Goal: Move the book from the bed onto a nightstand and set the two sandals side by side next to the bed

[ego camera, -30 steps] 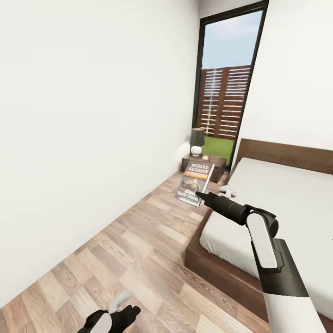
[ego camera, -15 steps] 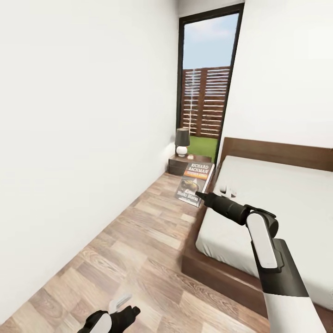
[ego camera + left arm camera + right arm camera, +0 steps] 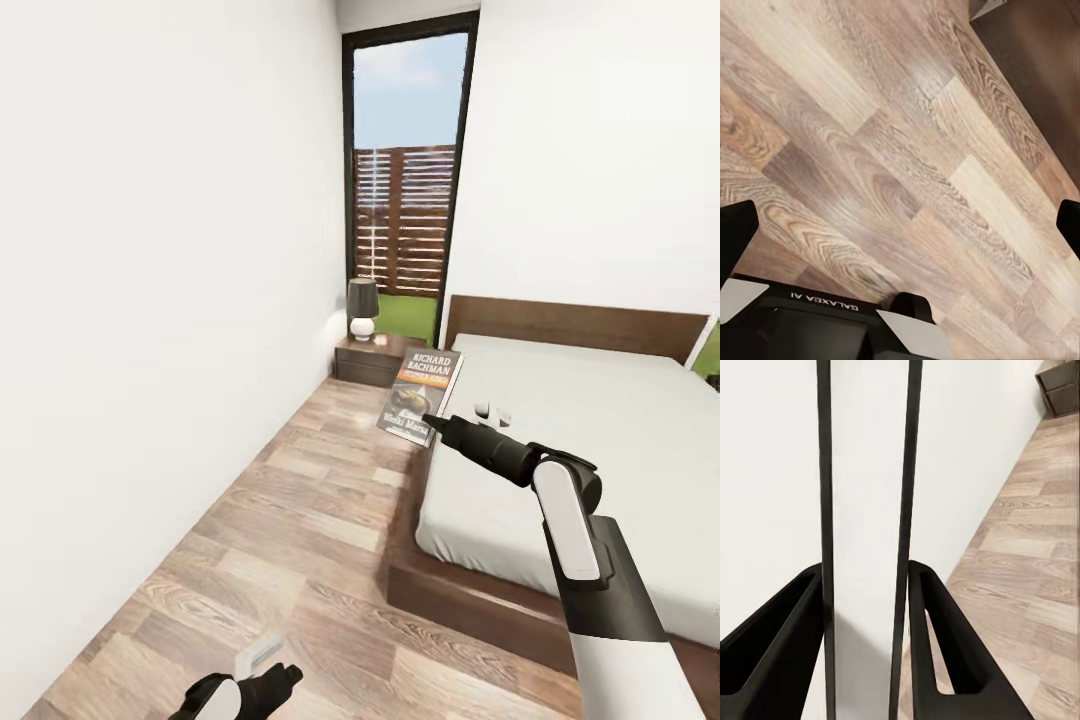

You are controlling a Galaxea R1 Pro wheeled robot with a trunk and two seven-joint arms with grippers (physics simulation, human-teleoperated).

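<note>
Dark-covered thick hardcover book (image 3: 421, 396) with white lettering stands upright, clamped in the right claw (image 3: 432, 421), just beside the pale grey mattress bed (image 3: 560, 430); the glossy dark brown nightstand (image 3: 372, 359) lies beyond it. Left claw (image 3: 900, 225) hangs released over wood-plank floor (image 3: 300, 540).

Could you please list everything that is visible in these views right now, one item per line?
book: one, dark cover with white lettering and an orange band, held upright in the air beside the bed.
bed: one, pale mattress on a dark brown frame with a brown headboard, at right.
nightstand: one, dark brown, by the window at the bed's head.
lamp: one, dark shade on a white base, on the nightstand.
window: one, tall, black-framed, showing a slatted fence and lawn.
small white things: parts of the right gripper, in front of the mattress.
floor: brown wood planks.
right gripper: black, shut on the book.
left gripper: black, open over the floor.
</note>
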